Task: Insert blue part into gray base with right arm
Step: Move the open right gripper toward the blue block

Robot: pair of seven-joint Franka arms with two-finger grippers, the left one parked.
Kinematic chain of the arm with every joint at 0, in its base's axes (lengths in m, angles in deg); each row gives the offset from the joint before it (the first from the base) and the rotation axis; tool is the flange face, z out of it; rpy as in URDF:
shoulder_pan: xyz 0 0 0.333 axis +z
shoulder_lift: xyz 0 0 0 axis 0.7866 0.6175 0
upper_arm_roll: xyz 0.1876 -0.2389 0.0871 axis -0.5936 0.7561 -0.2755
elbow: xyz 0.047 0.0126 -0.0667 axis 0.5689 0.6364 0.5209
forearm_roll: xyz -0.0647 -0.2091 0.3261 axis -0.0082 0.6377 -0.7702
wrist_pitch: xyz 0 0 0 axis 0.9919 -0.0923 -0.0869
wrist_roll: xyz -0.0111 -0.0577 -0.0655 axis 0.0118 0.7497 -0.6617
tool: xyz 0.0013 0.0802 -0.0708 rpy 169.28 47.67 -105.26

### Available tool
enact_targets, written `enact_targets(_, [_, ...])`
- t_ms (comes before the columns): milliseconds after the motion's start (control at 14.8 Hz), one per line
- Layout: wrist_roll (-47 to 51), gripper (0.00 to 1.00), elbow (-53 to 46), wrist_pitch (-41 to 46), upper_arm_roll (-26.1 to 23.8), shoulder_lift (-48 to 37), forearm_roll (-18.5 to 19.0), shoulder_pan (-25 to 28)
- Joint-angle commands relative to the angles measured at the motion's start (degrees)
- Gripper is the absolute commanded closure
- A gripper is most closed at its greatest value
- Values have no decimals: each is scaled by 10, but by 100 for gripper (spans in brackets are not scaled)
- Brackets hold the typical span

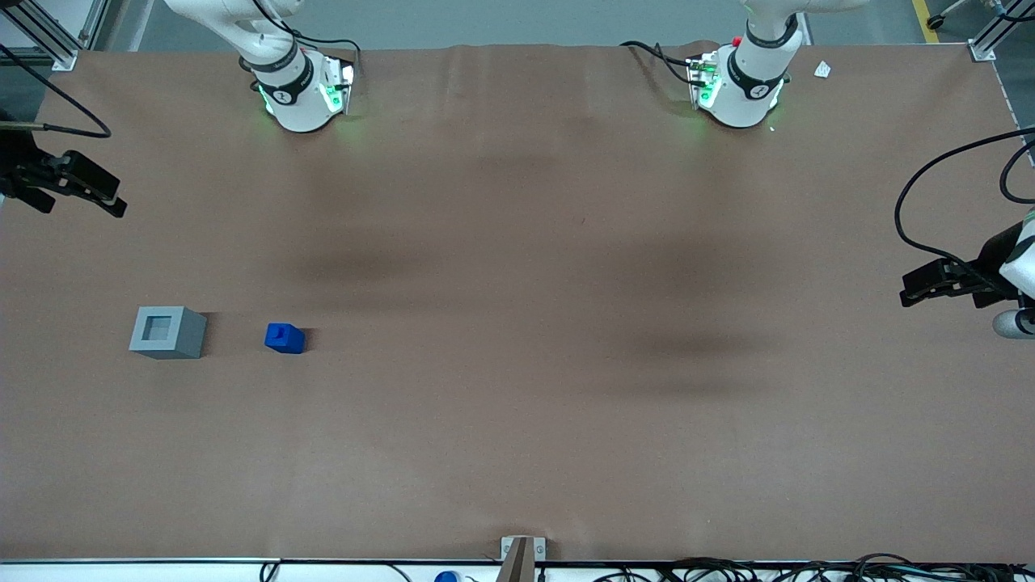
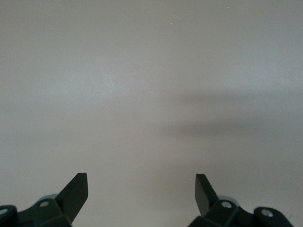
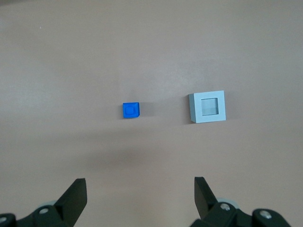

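Observation:
The blue part [image 1: 285, 338] [image 3: 131, 110] rests on the brown table with its raised stub facing up. Beside it, about one base width away toward the working arm's end, stands the gray base [image 1: 168, 332] [image 3: 208, 107] with its square recess facing up and empty. The right arm's gripper [image 1: 97, 192] [image 3: 140, 184] hangs open high above the table, farther from the front camera than both objects and apart from them. Nothing is between its fingers [image 3: 75, 194].
The table [image 1: 517, 420] is covered in brown paper. Both arm bases [image 1: 301, 90] [image 1: 740, 90] stand at its edge farthest from the front camera. A small white scrap [image 1: 822, 69] lies near the parked arm's base. A bracket [image 1: 521, 554] and cables line the near edge.

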Motion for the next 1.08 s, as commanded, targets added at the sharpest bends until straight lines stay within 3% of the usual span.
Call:
enact_targets(0, [-8, 0, -1, 9, -4, -5, 6, -4])
enact_targets(1015, [0, 0, 30, -8, -5, 30, -2, 0])
